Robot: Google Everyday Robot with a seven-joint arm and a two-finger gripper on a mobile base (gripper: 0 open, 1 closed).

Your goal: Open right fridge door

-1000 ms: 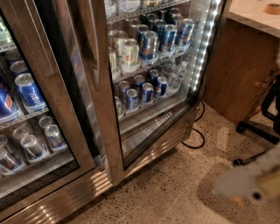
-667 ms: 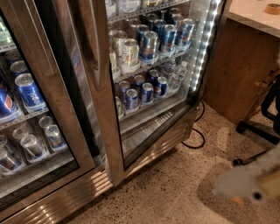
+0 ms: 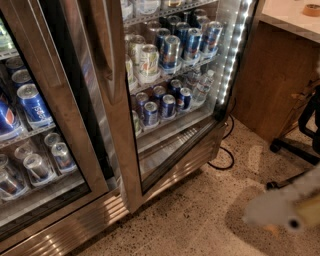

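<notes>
Almost nothing differs from a second ago. The end effector (image 3: 274, 212) is in the same place, low at the near right over the floor (image 3: 200, 220) and well apart from the fridge (image 3: 65, 235). The right fridge door (image 3: 117, 130) stands at the same angle as before. Its steel frame runs down the middle of the view, with the long vertical handle (image 3: 107, 50) at its left edge. A dark gasket band (image 3: 75, 100) shows between this door and the left door (image 3: 55, 100), so the right door seems to stand slightly ajar.

The end effector is only a pale smear cut off by the right edge, and I cannot tell whether it is spread or pressed together. The tops of both doors are out of frame. The big blue Pepsi cans (image 3: 32, 105) behind the left glass are partly cut off at the left edge. The smaller cans (image 3: 170, 50) behind the right glass are too blurred to read.

A strip of white lights (image 3: 232, 55) runs down the far right side of the fridge. The floor is speckled tan stone, and a black cable (image 3: 225, 155) trails across it from the fridge's right corner. To the far right a wooden cabinet carries a pale tabletop (image 3: 290, 15) with a roll of tape (image 3: 312, 9) on it. The black base of a wheeled chair (image 3: 295, 145) sits beside the cabinet.
</notes>
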